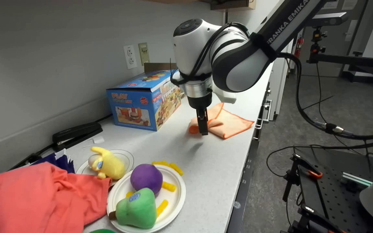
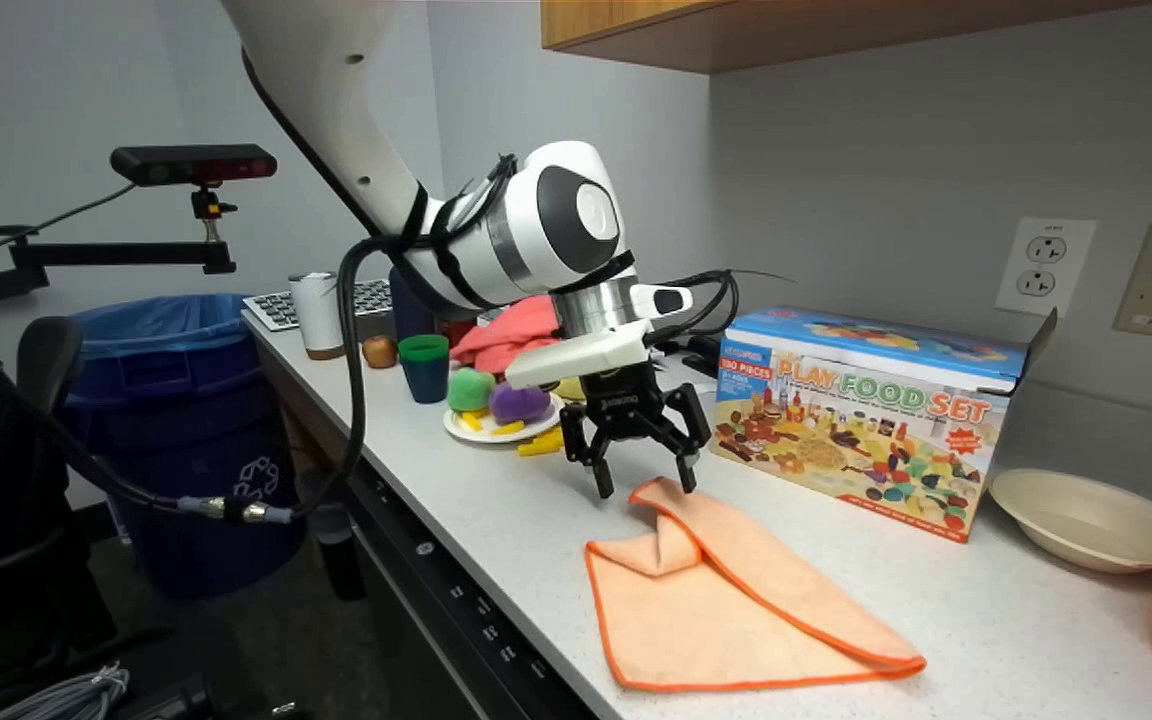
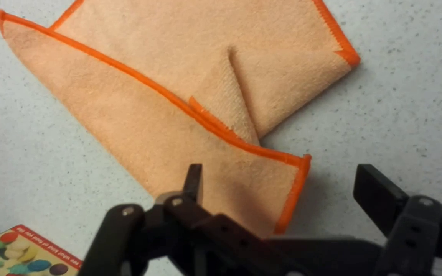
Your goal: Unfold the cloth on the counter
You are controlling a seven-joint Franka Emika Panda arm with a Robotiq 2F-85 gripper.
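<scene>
the cloth (image 2: 686,640) lies on the counter (image 2: 496,510), one side folded over itself. the gripper (image 3: 278,168) hangs above, near the flap's corner, with jaws wide apart, holding nothing, probably placed so for pinching it. toward the box (image 2: 846,430) there is bare room; the counter's front edge is near, opposite.

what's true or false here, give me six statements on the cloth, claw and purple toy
1. The cloth is partly folded over. True.
2. The claw stands open. True.
3. The claw grips the cloth. False: it holds nothing.
4. The cloth is edged in blue. False: in orange.
5. The purple plush toy rests on a white plate. True.
6. That plate holds nothing else. False: a green plush toy lies there too.
</scene>
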